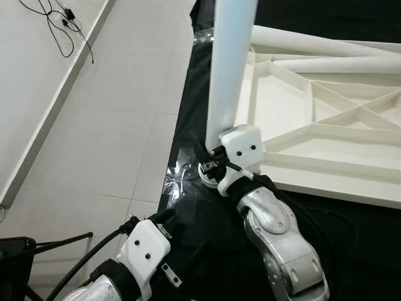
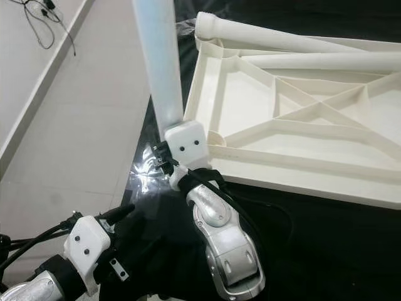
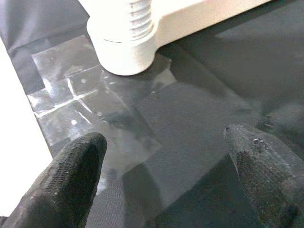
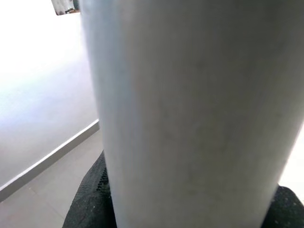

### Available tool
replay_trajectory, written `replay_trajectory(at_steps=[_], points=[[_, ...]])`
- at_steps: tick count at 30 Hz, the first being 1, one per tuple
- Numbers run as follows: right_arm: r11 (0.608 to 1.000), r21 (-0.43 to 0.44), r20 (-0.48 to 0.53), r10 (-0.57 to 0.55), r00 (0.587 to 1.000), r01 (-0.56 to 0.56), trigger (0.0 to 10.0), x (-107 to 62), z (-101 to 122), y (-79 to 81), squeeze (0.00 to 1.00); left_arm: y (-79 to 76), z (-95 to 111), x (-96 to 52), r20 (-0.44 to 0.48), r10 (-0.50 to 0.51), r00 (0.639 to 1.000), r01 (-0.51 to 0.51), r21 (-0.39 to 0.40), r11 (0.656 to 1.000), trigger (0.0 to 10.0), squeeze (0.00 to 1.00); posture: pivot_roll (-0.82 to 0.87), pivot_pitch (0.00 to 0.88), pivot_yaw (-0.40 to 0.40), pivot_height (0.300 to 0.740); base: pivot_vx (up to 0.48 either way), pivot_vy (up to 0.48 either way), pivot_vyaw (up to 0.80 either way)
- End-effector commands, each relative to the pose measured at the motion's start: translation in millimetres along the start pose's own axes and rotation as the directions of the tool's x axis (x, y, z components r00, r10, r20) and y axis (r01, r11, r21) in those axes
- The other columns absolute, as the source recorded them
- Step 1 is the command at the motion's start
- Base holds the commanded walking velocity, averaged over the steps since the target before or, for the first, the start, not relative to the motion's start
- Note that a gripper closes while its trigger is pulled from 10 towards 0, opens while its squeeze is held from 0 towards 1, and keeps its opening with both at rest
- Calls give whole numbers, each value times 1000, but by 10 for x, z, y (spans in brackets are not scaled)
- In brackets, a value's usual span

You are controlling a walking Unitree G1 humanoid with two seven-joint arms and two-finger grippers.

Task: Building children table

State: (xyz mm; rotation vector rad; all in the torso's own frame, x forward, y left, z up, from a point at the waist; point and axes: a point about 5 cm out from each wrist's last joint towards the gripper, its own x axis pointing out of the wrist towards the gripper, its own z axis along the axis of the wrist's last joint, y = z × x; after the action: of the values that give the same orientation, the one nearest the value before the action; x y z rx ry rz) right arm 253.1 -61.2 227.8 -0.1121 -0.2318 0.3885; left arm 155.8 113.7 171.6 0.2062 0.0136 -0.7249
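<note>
The white table top (image 1: 332, 182) lies upside down on a black mat (image 1: 207, 251), ribs facing up. A white table leg (image 1: 229, 63) stands upright at its near left corner. My right gripper (image 1: 216, 164) is shut on the leg's lower end; the right wrist view shows the leg (image 4: 190, 118) between the black pads (image 4: 90, 194). My left gripper (image 3: 166, 175) hovers open just above the mat, short of that corner. In its wrist view the leg's threaded end (image 3: 137, 19) sits in the round corner socket (image 3: 126, 52).
Two more white legs (image 1: 313, 44) lie across the far side of the table top. Clear tape (image 1: 178, 179) lies on the mat's edge. Black cables (image 1: 59, 28) lie at the far left by a wall base. A dark object (image 1: 15, 251) stands at the near left.
</note>
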Motion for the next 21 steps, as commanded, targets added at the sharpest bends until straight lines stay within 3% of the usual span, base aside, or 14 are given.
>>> replay_trajectory(at_steps=[1,4,7,9,11,14,21], points=[[1000,20,-136,2,991,0,10000,-57,-301,-25,0,3,-51,-10,-22,2,1000,-2,2,1000,10000,0,6,350,109,740,0,0,0],[989,91,11,113,993,-114,10000,48,-105,-65,0,61,-66,13,-21,18,1000,-17,17,1000,10000,0,8,331,110,740,0,0,0],[978,113,98,163,982,-174,10000,114,44,-114,0,93,-80,26,-20,27,999,-26,26,999,10000,0,0,312,109,740,0,0,0],[978,113,98,163,982,-174,10000,114,44,-114,0,93,-80,26,-20,27,999,-26,26,999,10000,0,0,312,109,740,0,0,0],[940,205,195,233,953,-271,10000,190,207,-165,0,149,-101,68,-12,42,999,-41,46,998,10000,0,-8,272,106,740,0,0,0],[910,252,264,263,928,-329,10000,250,313,-217,0,211,-107,123,0,54,999,-54,65,996,10000,0,-8,244,106,740,0,0,0],[878,252,350,311,884,-408,10000,320,451,-250,0,378,19,199,64,94,994,-99,91,991,10000,0,-3,195,100,740,0,0,0]])
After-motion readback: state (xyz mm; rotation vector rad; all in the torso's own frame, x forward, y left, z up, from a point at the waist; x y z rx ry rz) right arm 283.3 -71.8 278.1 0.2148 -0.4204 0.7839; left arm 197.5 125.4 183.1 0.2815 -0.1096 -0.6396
